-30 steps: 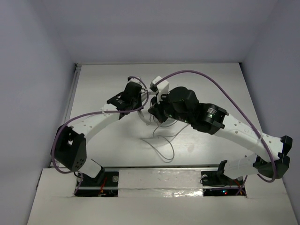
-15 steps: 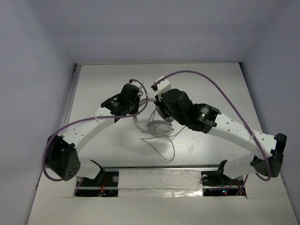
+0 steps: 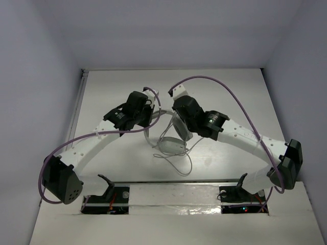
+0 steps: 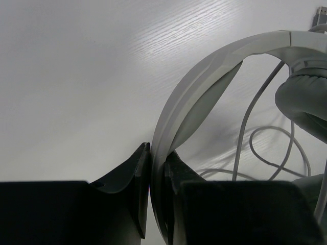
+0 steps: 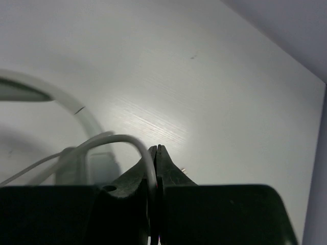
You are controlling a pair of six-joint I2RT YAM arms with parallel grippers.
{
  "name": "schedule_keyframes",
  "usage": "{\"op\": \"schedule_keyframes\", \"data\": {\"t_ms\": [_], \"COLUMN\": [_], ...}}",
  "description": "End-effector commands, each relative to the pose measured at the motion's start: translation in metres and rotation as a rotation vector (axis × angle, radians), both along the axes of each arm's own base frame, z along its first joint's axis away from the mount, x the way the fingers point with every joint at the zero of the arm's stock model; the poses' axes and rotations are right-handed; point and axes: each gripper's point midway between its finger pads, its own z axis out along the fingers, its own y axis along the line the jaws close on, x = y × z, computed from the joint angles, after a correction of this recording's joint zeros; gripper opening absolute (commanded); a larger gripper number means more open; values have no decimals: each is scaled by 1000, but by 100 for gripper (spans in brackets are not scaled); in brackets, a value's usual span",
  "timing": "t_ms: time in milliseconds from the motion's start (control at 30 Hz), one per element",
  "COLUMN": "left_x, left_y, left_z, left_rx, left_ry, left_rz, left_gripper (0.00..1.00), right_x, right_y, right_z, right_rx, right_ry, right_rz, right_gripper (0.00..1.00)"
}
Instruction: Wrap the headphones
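White table point(image 3: 102, 97) lies under the headphones point(image 3: 171, 145); left gripper point(image 4: 157, 158) pinches their headband point(image 4: 204, 66); right gripper point(image 5: 155, 153), pinching the cord point(image 5: 120, 138), has swung behind them, likely starting a wrap.

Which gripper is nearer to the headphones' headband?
Left. The left gripper is clamped on the headband itself; the right gripper pinches the cord, off the band.
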Motion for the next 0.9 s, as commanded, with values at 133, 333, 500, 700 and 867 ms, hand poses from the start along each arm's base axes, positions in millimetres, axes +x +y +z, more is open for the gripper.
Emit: {"op": "schedule_keyframes", "data": {"t_ms": [133,333,500,700,867], "left_x": [-11,-12,-9,-6,-4], "left_y": [-32,-34,-27,-22,-24], "left_z": [69,105,143,176,205], "left_rx": [-221,-309,-419,-489,-562], "left_ry": [-90,-124,-172,-216,-252], "left_rz": [-157,-203,-220,-224,-230], "left_gripper": [0,0,0,0,0], "right_x": [38,48,45,34,19], "right_y": [-37,-49,-44,-28,5], "right_z": [29,28,10,16,6], "right_rx": [126,262,411,635,797], "right_ry": [-96,-66,-14,-8,20], "right_rz": [-170,-191,-164,-79,88], "right_gripper": [15,20,19,18,18]}}
